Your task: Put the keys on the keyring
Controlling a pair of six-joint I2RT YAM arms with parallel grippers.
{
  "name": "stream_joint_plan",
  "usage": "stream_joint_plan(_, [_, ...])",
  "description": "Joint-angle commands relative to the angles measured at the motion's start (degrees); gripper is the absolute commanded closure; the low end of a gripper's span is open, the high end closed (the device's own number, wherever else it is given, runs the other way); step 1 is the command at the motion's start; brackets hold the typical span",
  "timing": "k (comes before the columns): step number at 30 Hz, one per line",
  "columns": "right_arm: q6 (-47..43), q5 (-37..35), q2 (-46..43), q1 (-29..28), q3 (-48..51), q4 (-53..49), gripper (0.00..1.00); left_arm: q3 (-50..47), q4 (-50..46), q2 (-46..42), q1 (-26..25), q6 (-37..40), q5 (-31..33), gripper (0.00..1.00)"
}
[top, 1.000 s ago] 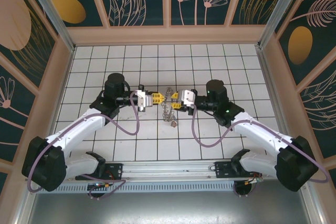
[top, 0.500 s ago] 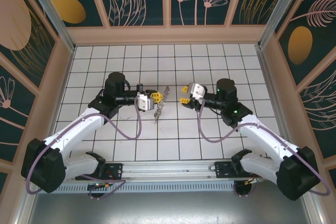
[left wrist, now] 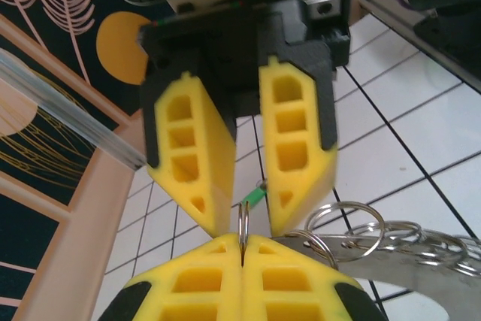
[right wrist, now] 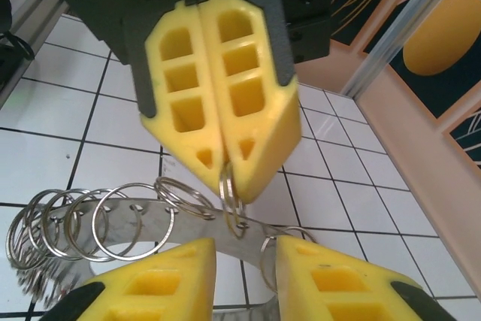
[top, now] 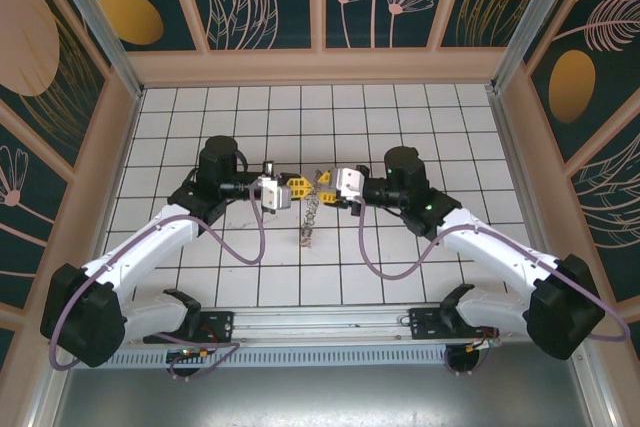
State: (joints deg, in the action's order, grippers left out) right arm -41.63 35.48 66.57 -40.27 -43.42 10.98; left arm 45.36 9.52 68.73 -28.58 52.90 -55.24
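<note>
Tiled table (top: 320, 117); green key (left wrist: 255, 195), left wrist view

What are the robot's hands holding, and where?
The left gripper pinches the keyring by one small loop; the right gripper's jaws are open, holding nothing.

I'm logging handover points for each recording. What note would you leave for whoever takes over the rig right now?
Left hand: shut, pinching one small ring of the keyring, which hangs from it.
Right hand: open, jaws apart, facing the left hand tip to tip, with that small ring at its gap.
Keys: a green bit sits in the right hand's gap. I cannot tell whether it is a key or whether it is gripped.
Done: keyring is lifted and held up for threading.
Left: thread the keys on. How many are already on cannot be told.
</note>
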Motion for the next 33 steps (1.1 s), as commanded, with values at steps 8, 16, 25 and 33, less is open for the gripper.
stream_joint_plan(8, [1.24,1.24,0.19,-1.87,-1.32,4.89,0.76,-1.55,9.65,-0.62,-0.31,-8.16,-5.16,1.0])
stream_joint_plan(16, [1.37,0.75,0.21,-2.16,-1.1,5.65,0.94,-1.75,11.54,-0.13,-0.34,-10.08,-6.0,1.0])
stream_joint_plan(25, [-0.1,-2.46,-1.92,-2.17,0.13,5.39,1.0,-0.94,8.3,1.49,-0.34,-11.55,-6.38,0.92])
stream_joint_plan(33, [-7.77,-9.33,-0.35,-2.19,-5.39,-9.63,1.0,0.93,-1.69,2.69,-0.34,-7.02,-2.3,0.77])
